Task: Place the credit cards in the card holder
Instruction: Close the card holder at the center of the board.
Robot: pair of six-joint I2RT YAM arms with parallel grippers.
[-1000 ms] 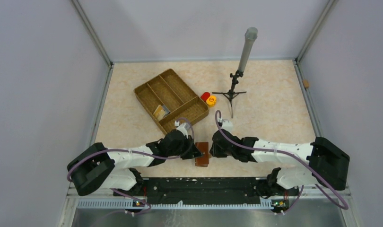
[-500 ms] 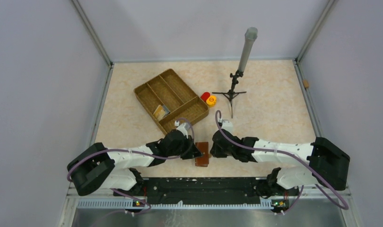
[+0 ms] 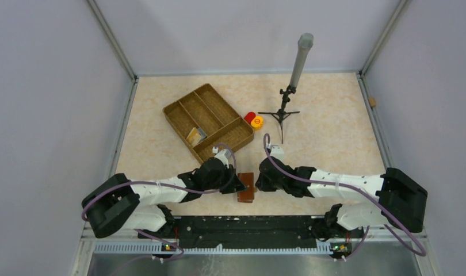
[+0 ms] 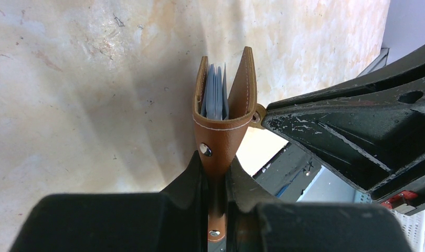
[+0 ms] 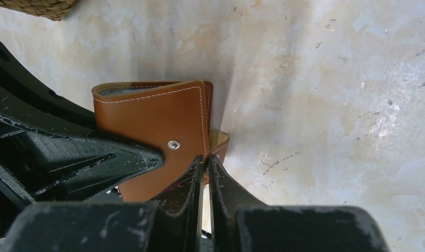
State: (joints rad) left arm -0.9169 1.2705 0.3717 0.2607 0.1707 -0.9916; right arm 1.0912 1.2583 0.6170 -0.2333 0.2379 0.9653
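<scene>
Tan-brown card holder (image 4: pixel 223 136), white stitching; pale blue-grey cards (image 4: pixel 214 97); mottled beige table (image 3: pixel 328 144); golden-brown woven tray (image 3: pixel 184 96)

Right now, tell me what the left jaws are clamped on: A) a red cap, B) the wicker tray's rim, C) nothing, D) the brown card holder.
D: in the left wrist view the left jaws pinch the card holder by its body.

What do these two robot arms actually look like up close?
The left arm and right arm have white shells with chunky black joints, and a purple cable loops along each. The left gripper and right gripper have scuffed, matte-black, wedge-shaped fingers.
</scene>
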